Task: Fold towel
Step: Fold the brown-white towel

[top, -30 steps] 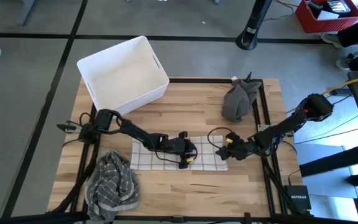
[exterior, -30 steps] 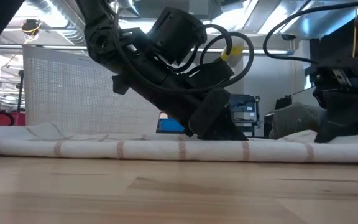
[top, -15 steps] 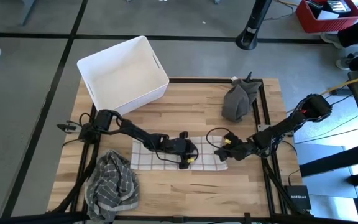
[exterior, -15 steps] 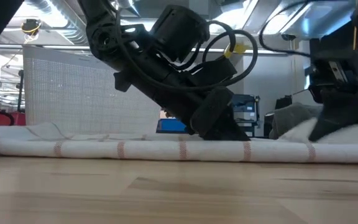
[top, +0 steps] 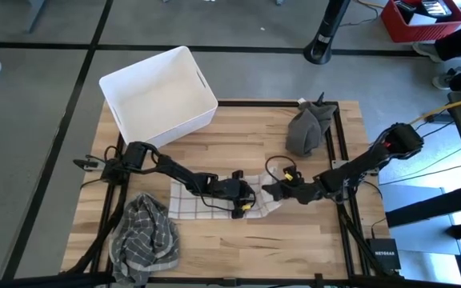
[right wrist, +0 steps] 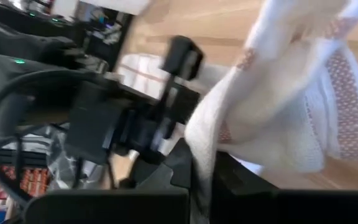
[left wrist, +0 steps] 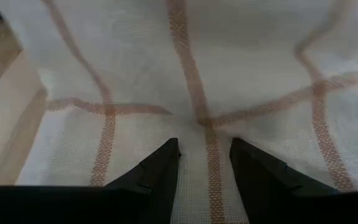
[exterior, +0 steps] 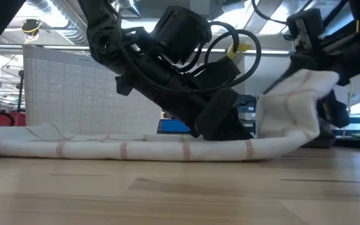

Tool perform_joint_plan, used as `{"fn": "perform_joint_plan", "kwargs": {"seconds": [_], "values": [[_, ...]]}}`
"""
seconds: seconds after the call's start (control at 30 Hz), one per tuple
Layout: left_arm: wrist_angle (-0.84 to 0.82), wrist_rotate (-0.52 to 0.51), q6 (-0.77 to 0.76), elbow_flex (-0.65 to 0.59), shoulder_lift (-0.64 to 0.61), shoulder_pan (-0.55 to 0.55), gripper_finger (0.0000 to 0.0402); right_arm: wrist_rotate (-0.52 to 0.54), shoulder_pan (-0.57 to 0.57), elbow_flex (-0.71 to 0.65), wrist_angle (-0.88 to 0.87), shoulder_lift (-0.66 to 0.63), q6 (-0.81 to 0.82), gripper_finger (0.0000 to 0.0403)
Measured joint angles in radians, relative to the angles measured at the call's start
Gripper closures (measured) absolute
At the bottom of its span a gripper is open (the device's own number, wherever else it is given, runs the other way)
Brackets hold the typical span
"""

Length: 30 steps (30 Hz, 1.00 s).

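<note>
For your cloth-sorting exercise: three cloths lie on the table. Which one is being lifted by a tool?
The white towel with brown stripes at centre; the right tool raises its end. The grey cloth and checked cloth lie crumpled, untouched.

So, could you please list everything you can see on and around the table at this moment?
Checked towel: one, white with reddish stripes, table middle, right end lifted.
Grey towel: one, bunched, far right of table.
Striped cloth: one, grey-white, crumpled, near left corner.
Bin: one, white, far left corner, overhanging the table edge.
Table: one, light wood.
Red crate: one, on the floor, far right.
Left gripper: open, pressing on the checked towel's middle.
Right gripper: shut on the checked towel's lifted right end.
</note>
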Motion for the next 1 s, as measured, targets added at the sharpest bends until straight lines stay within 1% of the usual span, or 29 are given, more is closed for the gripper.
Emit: {"fn": "perform_joint_plan", "kwargs": {"seconds": [0.07, 0.13, 0.17, 0.27, 0.37, 0.43, 0.47, 0.53, 0.6, 0.77, 0.9, 1.0], "values": [[-0.003, -0.006, -0.021, 0.003, -0.005, 0.0, 0.0261, 0.009, 0.0, 0.014, 0.021, 0.03, -0.025, 0.0388], [-0.082, -0.008, -0.045, 0.02, -0.037, 0.001, 0.0261, 0.013, 0.001, 0.022, 0.022, 0.044, -0.035, 0.0386], [-0.137, -0.009, -0.046, 0.031, -0.067, 0.001, 0.026, 0.017, 0.001, 0.022, 0.019, 0.044, -0.037, 0.0384], [-0.381, -0.01, -0.046, 0.064, -0.169, -0.008, 0.026, 0.034, 0.001, 0.022, 0.006, 0.042, -0.062, 0.0383], [-0.607, -0.011, -0.11, 0.054, -0.245, -0.028, 0.026, 0.033, 0.001, 0.024, 0.009, 0.033, -0.098, 0.0386], [-0.697, -0.01, -0.162, 0.025, -0.259, -0.043, 0.026, 0.031, 0.001, 0.023, 0.003, 0.033, -0.111, 0.0386], [-0.707, -0.01, -0.18, 0.006, -0.259, -0.05, 0.026, 0.029, 0.001, 0.023, 0.002, 0.034, -0.112, 0.0385], [-0.672, -0.018, -0.202, -0.031, -0.238, -0.06, 0.026, 0.026, 0.001, 0.023, 0.007, 0.039, -0.114, 0.0384], [-0.57, -0.024, -0.212, -0.057, -0.214, -0.062, 0.026, 0.022, 0.001, 0.022, 0.006, 0.05, -0.116, 0.0384], [-0.386, -0.03, -0.218, -0.061, -0.141, -0.058, 0.026, -0.003, -0.005, 0.026, 0.094, 0.089, -0.119, 0.0386], [-0.272, -0.041, -0.186, -0.062, -0.111, -0.057, 0.026, 0.013, -0.017, 0.082, 0.108, 0.134, -0.155, 0.0384], [-0.217, -0.059, -0.17, -0.065, -0.105, -0.055, 0.026, -0.017, -0.043, 0.14, 0.108, 0.19, -0.182, 0.0384]]}}
